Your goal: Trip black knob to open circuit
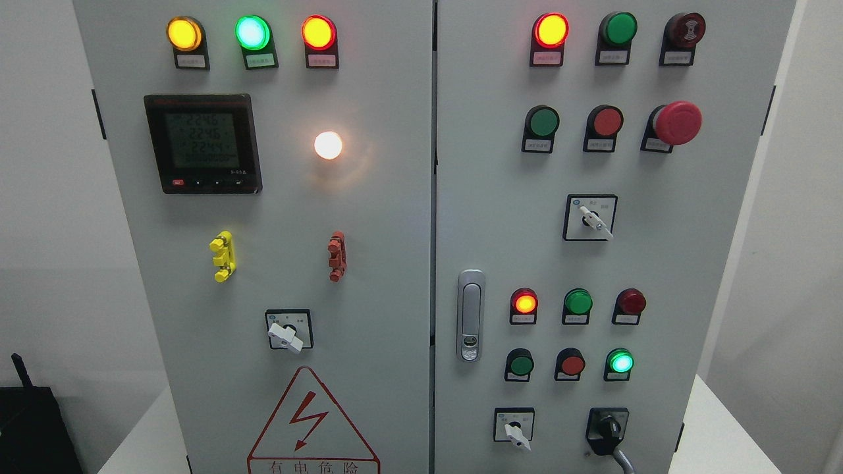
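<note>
The black knob (pixel 609 426) sits at the lower right of the grey electrical cabinet's right door (pixel 658 263), on a black base with a grey cable (pixel 622 459) running down from under it. Its handle points roughly upward. Neither of my hands shows in the head view, and nothing touches the knob.
White selector switches (pixel 516 431) (pixel 594 219) (pixel 287 334), indicator lamps, push buttons and a red mushroom stop button (pixel 676 122) cover the doors. A silver door latch (pixel 470 324) stands left of the lower lamps. A digital meter (pixel 203 143) is upper left. A black box (pixel 33 428) sits at bottom left.
</note>
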Tool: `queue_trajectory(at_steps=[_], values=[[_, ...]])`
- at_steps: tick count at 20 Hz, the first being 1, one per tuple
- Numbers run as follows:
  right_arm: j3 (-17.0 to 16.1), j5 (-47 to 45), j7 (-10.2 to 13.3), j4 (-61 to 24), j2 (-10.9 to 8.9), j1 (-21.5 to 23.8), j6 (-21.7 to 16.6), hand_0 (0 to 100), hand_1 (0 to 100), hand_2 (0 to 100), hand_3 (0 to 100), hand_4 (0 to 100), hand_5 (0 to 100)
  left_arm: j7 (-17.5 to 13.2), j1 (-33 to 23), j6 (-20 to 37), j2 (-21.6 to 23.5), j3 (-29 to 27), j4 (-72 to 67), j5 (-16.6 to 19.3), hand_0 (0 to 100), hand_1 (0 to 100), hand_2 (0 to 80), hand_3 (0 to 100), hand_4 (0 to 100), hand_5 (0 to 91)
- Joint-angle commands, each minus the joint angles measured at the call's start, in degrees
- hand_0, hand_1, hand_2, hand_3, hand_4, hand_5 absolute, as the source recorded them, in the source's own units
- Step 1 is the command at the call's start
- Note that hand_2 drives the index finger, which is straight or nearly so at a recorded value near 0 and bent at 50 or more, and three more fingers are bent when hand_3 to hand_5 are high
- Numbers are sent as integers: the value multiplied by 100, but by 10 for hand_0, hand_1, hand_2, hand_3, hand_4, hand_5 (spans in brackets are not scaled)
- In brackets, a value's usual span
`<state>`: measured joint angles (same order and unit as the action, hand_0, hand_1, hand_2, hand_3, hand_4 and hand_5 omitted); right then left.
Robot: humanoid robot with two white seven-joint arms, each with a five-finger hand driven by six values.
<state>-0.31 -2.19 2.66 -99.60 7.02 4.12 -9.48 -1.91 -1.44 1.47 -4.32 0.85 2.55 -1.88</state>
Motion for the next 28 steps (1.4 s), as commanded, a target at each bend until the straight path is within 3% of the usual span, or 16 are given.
queue_trajectory(at_steps=[1, 28], values=[[-4, 9, -72, -147, -16, -78, -72, 0, 0, 55, 1000, 1000, 1000, -2, 12, 20, 1, -14, 0, -5, 120, 389, 0, 0, 0, 0], [-135, -71, -72, -173, -113, -87, -63, 0, 0, 64, 1000, 1000, 1000, -2, 12, 20, 1, -14, 0, -14, 120, 389, 0, 0, 0, 0]])
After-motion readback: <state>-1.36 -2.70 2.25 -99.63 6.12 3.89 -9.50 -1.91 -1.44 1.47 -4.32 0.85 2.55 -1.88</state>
